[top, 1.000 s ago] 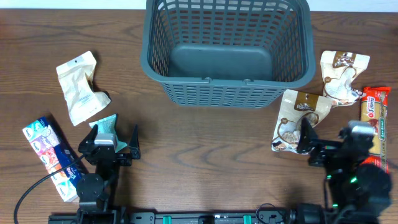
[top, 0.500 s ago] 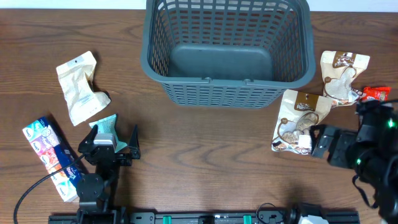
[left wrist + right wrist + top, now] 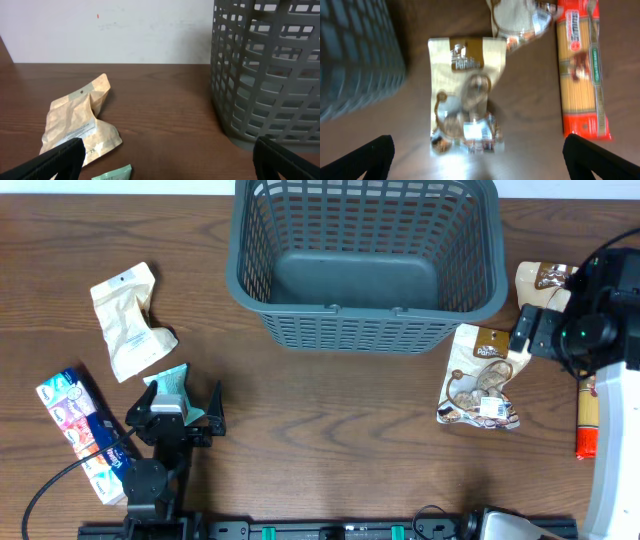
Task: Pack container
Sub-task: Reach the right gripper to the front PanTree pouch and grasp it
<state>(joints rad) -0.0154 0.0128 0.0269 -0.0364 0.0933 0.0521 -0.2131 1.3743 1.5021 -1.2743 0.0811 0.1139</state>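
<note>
The container [image 3: 365, 330], a large dark grey slotted basket, stands at the back middle of the table; its wall shows in the left wrist view [image 3: 270, 80] and the right wrist view [image 3: 355, 55]. A white and brown pouch [image 3: 485, 375] lies right of it, also in the right wrist view [image 3: 466, 95]. My right gripper [image 3: 527, 330] is open and empty, raised above this pouch and pointing down [image 3: 479, 159]. My left gripper [image 3: 185, 405] is open and empty, low at the front left [image 3: 165, 160].
A second brown and white pouch [image 3: 545, 300] and a red spaghetti packet [image 3: 586, 420] lie at the right. A beige pouch [image 3: 128, 320], a teal packet [image 3: 170, 385] and a blue and white packet [image 3: 75, 425] lie at the left.
My right arm has swung from the front right toward the back, now above the pouches. The left arm has not moved.
</note>
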